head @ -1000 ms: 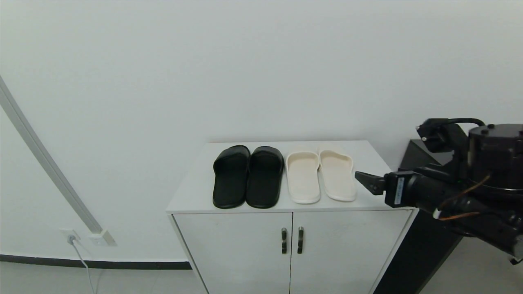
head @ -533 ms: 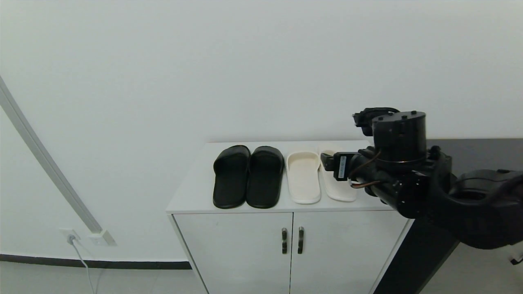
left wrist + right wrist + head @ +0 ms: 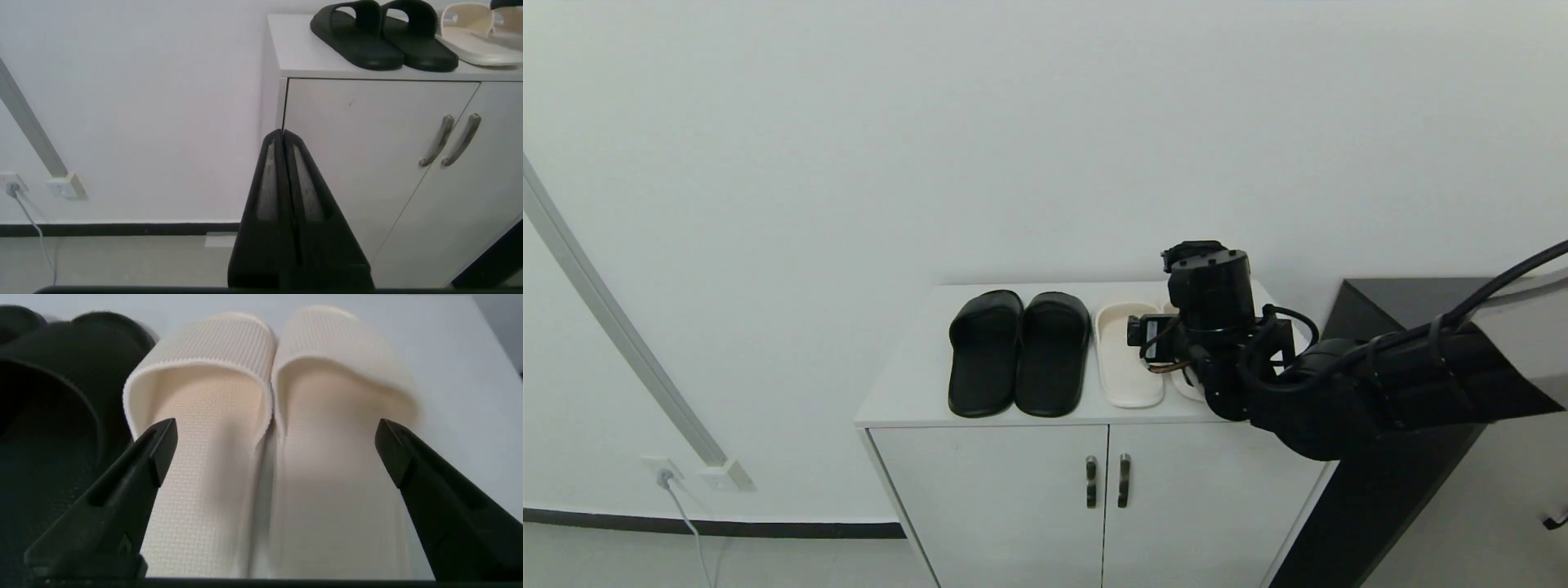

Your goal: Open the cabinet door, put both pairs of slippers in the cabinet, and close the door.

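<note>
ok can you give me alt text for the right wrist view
The open right claw frames a pair of cream slippers lying side by side on the white cabinet top, with black slippers next to them.

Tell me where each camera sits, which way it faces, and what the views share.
Head view: on the head, facing forward and down at the white cabinet; the right arm is over its top.
Left wrist view: low, facing the closed doors; the shut left claw shows.
Right wrist view: above the cabinet top, facing the cream slippers; the open right claw hovers over them.
Shared: all three show the black slippers beside the cream pair.
</note>
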You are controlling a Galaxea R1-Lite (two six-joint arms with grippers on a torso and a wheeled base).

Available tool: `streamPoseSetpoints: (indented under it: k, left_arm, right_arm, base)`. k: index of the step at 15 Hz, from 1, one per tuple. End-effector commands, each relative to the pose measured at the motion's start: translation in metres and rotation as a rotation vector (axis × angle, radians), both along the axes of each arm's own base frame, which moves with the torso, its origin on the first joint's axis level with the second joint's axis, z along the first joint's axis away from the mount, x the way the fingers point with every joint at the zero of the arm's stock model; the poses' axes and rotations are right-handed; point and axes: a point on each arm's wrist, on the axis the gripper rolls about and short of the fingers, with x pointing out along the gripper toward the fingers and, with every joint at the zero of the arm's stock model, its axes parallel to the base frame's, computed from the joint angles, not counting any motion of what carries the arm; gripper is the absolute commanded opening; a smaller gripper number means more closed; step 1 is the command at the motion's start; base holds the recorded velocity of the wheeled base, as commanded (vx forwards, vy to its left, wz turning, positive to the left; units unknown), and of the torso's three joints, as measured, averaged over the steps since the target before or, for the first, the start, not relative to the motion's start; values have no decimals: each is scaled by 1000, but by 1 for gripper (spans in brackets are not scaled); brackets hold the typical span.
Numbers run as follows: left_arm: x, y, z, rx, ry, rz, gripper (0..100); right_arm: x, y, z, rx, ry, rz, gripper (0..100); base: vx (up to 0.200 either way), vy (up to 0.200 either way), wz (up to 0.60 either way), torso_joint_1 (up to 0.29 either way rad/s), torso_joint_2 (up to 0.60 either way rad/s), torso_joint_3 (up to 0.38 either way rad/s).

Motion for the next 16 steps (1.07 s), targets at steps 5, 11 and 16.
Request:
streamPoseSetpoints:
  k: [5, 11, 16]
  left_arm:
    - [0, 0, 0, 0, 2, 0, 0]
    - [0, 0, 0, -2, 1, 0, 0]
    - [0, 0, 0, -2, 1, -1, 0]
  right_arm:
    - [35, 10, -22, -7, 13, -12, 100]
    - [64, 11, -28, -21, -11, -38, 100]
    - [69, 7, -30, -16, -5, -20, 0]
  base:
    - [0, 0, 0, 0, 0, 0]
    - [0, 0, 0, 0, 0, 0]
    - [0, 0, 0, 0, 0, 0]
